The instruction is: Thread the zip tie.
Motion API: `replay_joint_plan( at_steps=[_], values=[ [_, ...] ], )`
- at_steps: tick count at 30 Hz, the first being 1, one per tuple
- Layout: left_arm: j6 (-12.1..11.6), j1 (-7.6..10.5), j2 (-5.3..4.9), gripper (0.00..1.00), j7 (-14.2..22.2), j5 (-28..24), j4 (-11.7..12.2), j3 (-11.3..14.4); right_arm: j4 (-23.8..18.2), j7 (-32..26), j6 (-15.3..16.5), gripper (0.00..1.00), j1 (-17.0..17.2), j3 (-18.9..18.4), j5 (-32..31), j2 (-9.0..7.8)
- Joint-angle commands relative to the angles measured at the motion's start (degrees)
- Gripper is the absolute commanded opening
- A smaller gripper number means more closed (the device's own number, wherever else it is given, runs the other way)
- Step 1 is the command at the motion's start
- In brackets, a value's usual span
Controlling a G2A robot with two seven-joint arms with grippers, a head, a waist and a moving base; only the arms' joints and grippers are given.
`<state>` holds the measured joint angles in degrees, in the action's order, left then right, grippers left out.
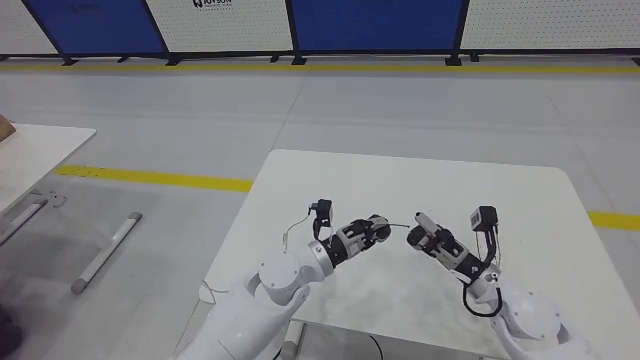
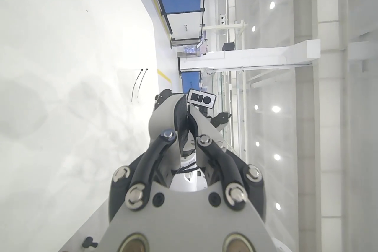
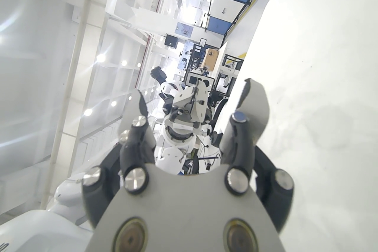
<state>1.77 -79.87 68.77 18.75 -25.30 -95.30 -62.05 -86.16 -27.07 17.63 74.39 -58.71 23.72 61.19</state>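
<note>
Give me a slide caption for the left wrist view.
Shut left tool over white table, two zip ties lying beyond.

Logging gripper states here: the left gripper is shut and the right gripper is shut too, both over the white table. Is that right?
Not quite. The right gripper is open: the right wrist view shows its fingers well apart. The left gripper is shut, and both are over the white table.
</note>
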Motion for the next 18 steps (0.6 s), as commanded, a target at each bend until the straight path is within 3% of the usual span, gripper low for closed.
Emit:
replay_joint_plan(
  at_steps=[1,6,18],
  values=[
    [0.31,-0.44,-0.09,0.0,-0.81,-0.9,-0.36,-0.95,-0.11,-0.71,-1.12,1.0,0.39,-1.6,0.4,-0.27],
    [0.6,-1.32,-0.37,0.0,-0.09,-1.55,-1.18,-2.23,-3.01,-3.54,-6.58,1.0,2.44,-6.19,-0.27,-1.32],
    [0.88,-0.77,-0.24,0.0,-0.81,-1.12,-0.63,-1.61,-4.11,-3.81,-6.55,1.0,2.53,-6.2,-1.94,-1.31]
  ],
)
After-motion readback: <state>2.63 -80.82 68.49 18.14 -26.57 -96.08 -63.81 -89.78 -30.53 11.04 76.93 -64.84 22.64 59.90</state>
